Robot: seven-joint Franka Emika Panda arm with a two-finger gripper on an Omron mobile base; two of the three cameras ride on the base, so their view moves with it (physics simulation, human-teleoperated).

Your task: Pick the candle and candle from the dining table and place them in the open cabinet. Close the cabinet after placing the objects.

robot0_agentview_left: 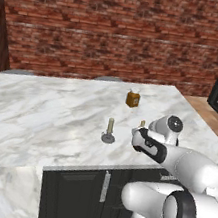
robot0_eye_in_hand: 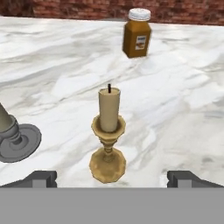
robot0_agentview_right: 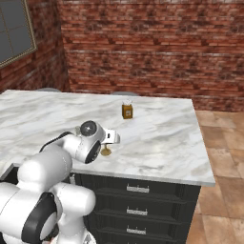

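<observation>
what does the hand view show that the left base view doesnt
Hand view alone: the brass candle whole, upright on its gold holder, centred between the open pincer tips. Left base view alone: the whole grey candle on its round base and the table's dark front. Both: the amber bottle beyond the candles on the marble top.

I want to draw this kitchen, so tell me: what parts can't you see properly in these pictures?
- Brass candle: in the left base view the arm hides all but its tip; in the right base view just its base peeks out under the hand.
- Grey candle: hand view's left edge cuts it off.
- Amber bottle: its label is too small to read.
- Gripper: hand view shows just the two tips, spread wide.
- Dining table: left edge crops it.
</observation>
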